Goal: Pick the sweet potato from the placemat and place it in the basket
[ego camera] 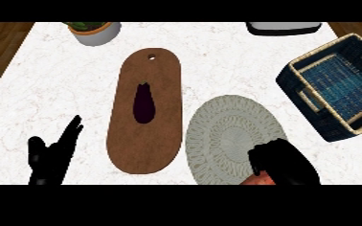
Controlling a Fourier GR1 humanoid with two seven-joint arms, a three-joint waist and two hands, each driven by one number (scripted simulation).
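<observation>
I count one round woven placemat (230, 134). At its lower edge my right hand (283, 160) curls round one orange sweet potato (259, 180). One blue wicker basket (332, 124) sits right of it, and my left hand (53, 155) rests open, well left.

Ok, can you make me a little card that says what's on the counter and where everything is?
sweet potato: orange, at the placemat's lower right edge, under the right robot hand
right robot hand: curled round the sweet potato
left robot hand: open, resting lower left
placemat: round, woven, centre right
basket: blue, far right
cutting board: left of placemat, eggplant on it
plant pot: top left
</observation>
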